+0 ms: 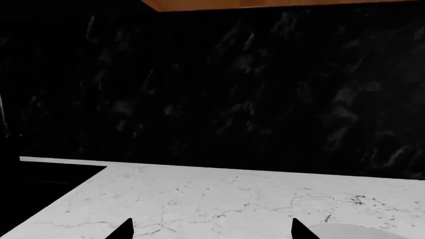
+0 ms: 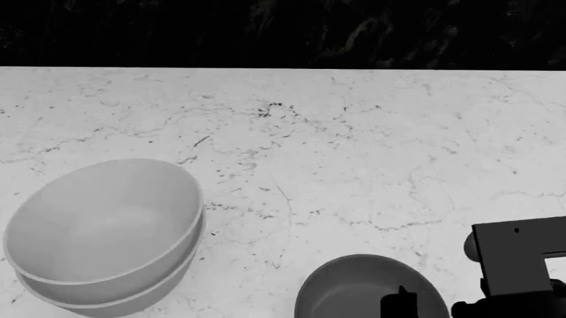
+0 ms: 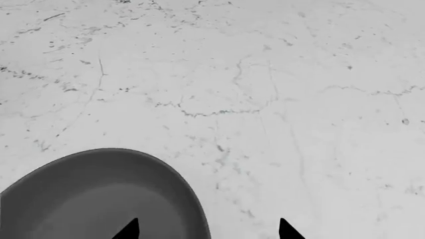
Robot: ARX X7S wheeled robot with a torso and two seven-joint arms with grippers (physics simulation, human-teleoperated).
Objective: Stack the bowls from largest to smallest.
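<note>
The medium light grey bowl (image 2: 106,222) sits nested inside the wide light grey bowl (image 2: 132,301) at the counter's near left. The dark charcoal bowl (image 2: 349,291) stands alone at the near centre-right and also shows in the right wrist view (image 3: 99,199). My right gripper (image 3: 209,230) is open and straddles this bowl's rim, one fingertip (image 2: 399,302) over its inside and the other outside. My left gripper (image 1: 212,231) is open and empty above the counter, facing the black wall. A pale bowl edge (image 1: 349,232) shows beside one of its fingertips.
The white marble counter (image 2: 354,152) runs back to a black marbled wall (image 2: 283,33). My right arm's grey housing (image 2: 517,255) is at the near right. In the left wrist view a dark recess (image 1: 40,174) borders the counter's edge.
</note>
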